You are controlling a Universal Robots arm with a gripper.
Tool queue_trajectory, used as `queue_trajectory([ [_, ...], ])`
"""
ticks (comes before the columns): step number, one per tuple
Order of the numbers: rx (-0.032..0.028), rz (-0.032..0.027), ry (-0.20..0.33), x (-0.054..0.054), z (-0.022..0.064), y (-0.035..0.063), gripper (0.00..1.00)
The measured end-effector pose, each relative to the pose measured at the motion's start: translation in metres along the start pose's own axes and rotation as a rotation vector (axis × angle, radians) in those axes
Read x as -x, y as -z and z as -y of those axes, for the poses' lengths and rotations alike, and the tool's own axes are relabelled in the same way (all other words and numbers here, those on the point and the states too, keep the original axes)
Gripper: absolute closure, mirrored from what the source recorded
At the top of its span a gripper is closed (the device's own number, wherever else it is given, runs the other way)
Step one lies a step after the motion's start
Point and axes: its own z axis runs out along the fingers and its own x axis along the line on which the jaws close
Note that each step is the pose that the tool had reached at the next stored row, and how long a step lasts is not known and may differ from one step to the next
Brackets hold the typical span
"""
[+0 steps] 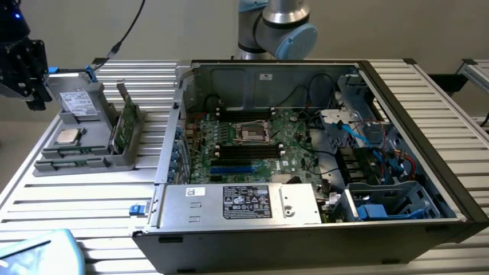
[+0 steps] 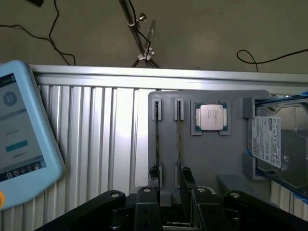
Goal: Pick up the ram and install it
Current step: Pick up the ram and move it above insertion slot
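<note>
In the exterior view, the ram (image 1: 125, 129) is standing on edge in the gray holder (image 1: 77, 166), which is sitting on the bench (image 1: 68, 200) beside the open computer case (image 1: 229, 80). The jaws are hanging off the holder's far end, apart from it. The motherboard's black slots (image 1: 246, 150) seem to be lying empty. In the wrist view, the jaws are facing the holder, spread and pinching nothing. As I judge it, both pickup and installing are remaining.
</note>
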Motion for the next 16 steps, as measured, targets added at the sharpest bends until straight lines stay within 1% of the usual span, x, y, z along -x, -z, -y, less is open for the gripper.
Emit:
queue_trajectory([
  [16, -0.0003, -0.0002, 0.004, 0.0, 0.0018, -0.029, 0.69],
])
